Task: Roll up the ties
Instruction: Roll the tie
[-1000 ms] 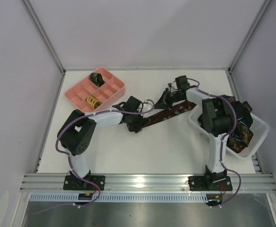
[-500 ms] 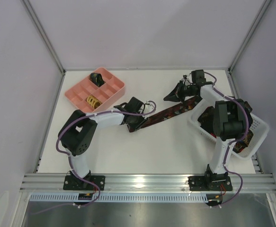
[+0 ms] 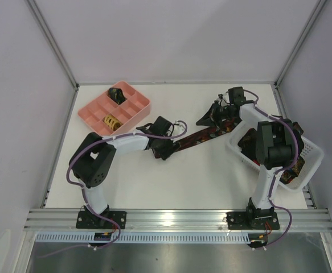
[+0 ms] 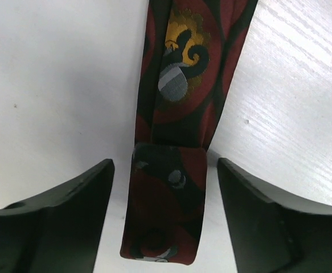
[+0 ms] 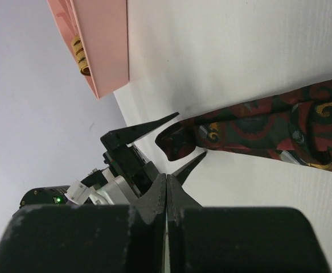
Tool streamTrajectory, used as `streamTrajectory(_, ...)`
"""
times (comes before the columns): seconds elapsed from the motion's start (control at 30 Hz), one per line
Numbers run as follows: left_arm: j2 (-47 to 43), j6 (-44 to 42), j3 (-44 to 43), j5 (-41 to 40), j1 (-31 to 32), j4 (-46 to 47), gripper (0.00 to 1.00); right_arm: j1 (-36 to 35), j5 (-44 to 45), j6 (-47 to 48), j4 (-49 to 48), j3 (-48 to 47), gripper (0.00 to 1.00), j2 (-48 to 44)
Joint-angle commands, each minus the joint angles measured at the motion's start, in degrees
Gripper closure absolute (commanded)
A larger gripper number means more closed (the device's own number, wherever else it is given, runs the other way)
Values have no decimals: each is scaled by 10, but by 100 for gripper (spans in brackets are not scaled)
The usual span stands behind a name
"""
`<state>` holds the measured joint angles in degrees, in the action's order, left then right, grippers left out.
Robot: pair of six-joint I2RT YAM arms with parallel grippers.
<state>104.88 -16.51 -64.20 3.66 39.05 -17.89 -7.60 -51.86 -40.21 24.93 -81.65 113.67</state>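
A dark tie with red, yellow and grey patterning (image 3: 197, 138) lies diagonally across the table's middle. Its left end is folded over into a short flap (image 4: 166, 210). My left gripper (image 3: 164, 149) is open. Its fingers (image 4: 69, 210) stand on either side of that folded end without touching it. My right gripper (image 3: 205, 118) is shut on nothing and hovers above the tie's right part. In the right wrist view its closed fingers (image 5: 167, 193) point along the tie (image 5: 268, 133) toward the left gripper (image 5: 163, 147).
A pink compartment tray (image 3: 132, 114) at the back left holds a dark rolled tie (image 3: 117, 92) and a yellow rolled tie (image 3: 111, 121). A white mesh basket (image 3: 311, 149) at the right edge holds more ties (image 3: 291, 162).
My right arm has swung outward toward the far right, then eased back slightly, with its gripper staying above the tie. The left gripper has stayed at the folded end.
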Motion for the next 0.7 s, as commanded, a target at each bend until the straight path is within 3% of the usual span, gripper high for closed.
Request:
streamTrajectory(0.0, -48, 3, -3, 6, -1, -14, 19, -7, -1, 19, 9, 0, 100, -19)
streamTrajectory(0.13, -118, 40, -6, 23, -12, -21, 7, -22, -3, 40, 21, -11, 100, -4)
streamTrajectory(0.3, -235, 111, -14, 91, -58, -34, 0, -80, -9, 44, 25, -40, 100, 32)
streamTrajectory(0.47, -352, 273, 32, 142, -106, -28, 5, -151, -12, 20, 7, -84, 100, 63)
streamTrajectory(0.6, -389, 459, 106, 182, -171, -27, 6, -195, -6, 19, 13, -117, 100, 93)
streamTrajectory(0.67, -396, 512, 157, 211, -194, -16, 8, -208, -4, 28, 26, -126, 100, 108)
